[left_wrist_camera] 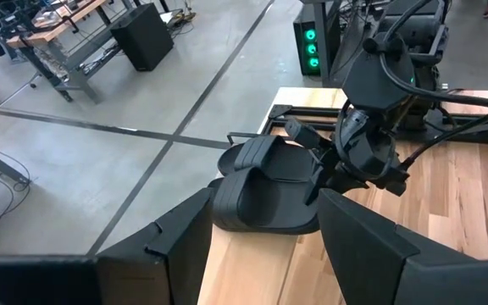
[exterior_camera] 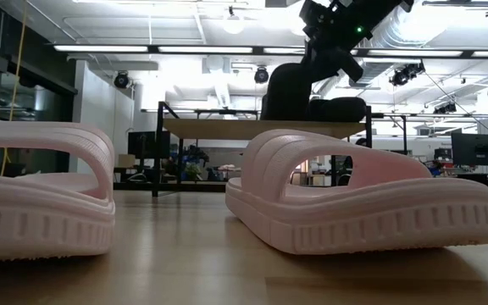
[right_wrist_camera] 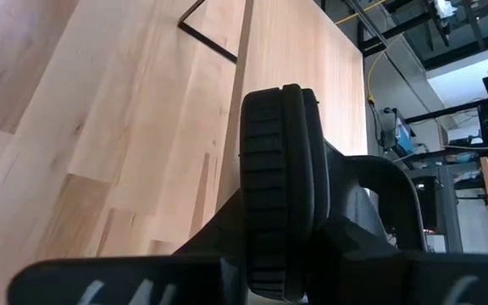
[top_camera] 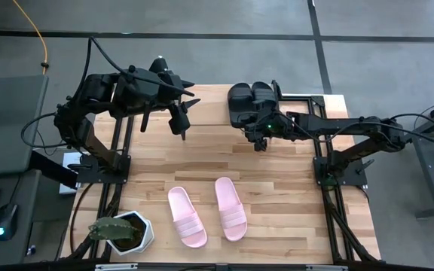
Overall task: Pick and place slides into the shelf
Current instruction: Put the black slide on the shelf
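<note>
A grey concrete floor crossed by dark lines surrounds the pale wooden tabletop (top_camera: 277, 181), and the low view looks across it into a bright open workshop with ceiling lights.

The shelf (top_camera: 209, 102) stands along the tabletop's far edge, its light top board carried on thin black legs. Two black slides (top_camera: 251, 102) sit side by side on the shelf's right end, just right of the middle of the tabletop's far edge. The right gripper (top_camera: 259, 138) is at the near edge of that pair, reaching in from the right side of the tabletop. In the right wrist view its fingers (right_wrist_camera: 346, 195) are at the ribbed sole of one black slide, which fills the middle of that picture, with the shelf board below it. The left wrist view shows the same two black slides at the board's corner with the right arm bent over them.

The left gripper (top_camera: 181, 120) hangs above the shelf's left half, its fingers spread apart and holding nothing.

Two pale pink slides (top_camera: 206, 211) lie parallel on the tabletop near the middle of its near edge, well apart from the shelf. A potted plant (top_camera: 120, 232) in a white pot stands at the near left corner.
</note>
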